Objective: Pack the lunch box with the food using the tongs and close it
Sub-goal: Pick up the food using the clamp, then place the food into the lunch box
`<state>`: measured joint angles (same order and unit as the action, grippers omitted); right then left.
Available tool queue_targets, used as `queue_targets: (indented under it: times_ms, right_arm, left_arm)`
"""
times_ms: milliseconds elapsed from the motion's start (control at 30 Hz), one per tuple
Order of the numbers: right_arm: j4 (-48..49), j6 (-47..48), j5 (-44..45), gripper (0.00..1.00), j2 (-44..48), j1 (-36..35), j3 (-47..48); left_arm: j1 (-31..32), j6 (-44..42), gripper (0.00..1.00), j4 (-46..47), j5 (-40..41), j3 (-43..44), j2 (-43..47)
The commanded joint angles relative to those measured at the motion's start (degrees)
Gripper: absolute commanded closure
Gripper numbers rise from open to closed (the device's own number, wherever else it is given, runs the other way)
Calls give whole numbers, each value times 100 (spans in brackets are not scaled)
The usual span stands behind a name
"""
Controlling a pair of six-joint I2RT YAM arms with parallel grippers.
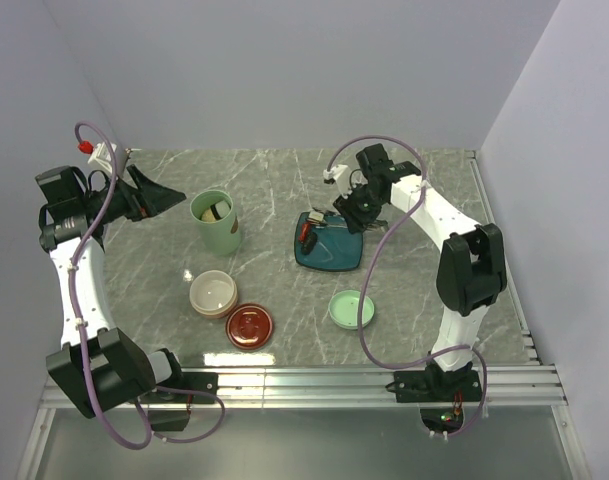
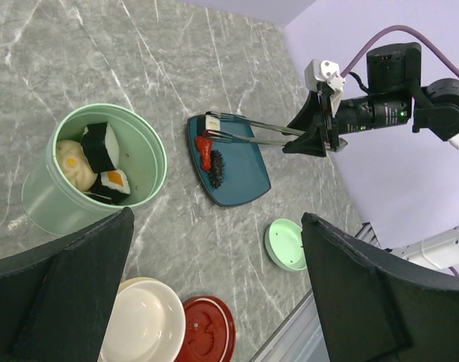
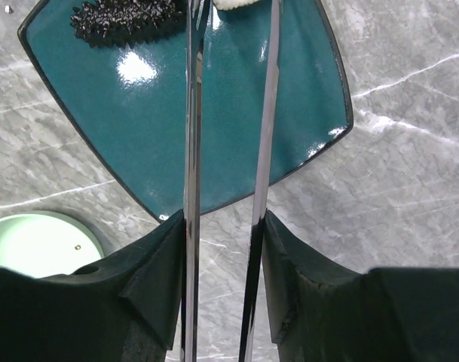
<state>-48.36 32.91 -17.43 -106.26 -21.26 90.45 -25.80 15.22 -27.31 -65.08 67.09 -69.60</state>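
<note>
My right hand (image 3: 223, 234) pinches the tongs (image 3: 265, 113) from both sides. Their tips sit around a white sushi piece (image 2: 212, 121) at the far corner of the teal plate (image 2: 248, 173), upper middle of the left wrist view. The left hand (image 1: 156, 200) is spread wide near the mint pot (image 2: 150, 151). I fear an uneven squeeze pushes the piece off the plate edge onto the bench, or drags the red piece (image 2: 205, 147) beside it.

Robot lab booth: bare lilac walls (image 1: 284, 70), marbled tabletop (image 1: 274, 185), aluminium rail (image 1: 314, 378) along edge.
</note>
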Motion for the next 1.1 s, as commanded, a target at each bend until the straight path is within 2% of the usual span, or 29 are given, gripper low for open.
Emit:
queue_targets:
  times_ms: [0,400,633,800,1067]
  right_arm:
    - [20,23,3,56,140,-37,227]
    - [-341,-143,-190,61,668,25,666]
    - [-762,-600,-770,62,545,-80,1982]
    - [-746,-979,-885,62,308,-702,2844]
    - [-297,-1488,-621,61,-281,-1538,3672]
  left_arm:
    - [-30,-90,1,94,-49,278,-36]
    - [-30,-178,1,68,-57,234,8]
    - [-30,-72,0,208,-93,191,8]
    - [-30,51,0,323,-93,111,34]
    - [-21,121,0,358,-93,94,78]
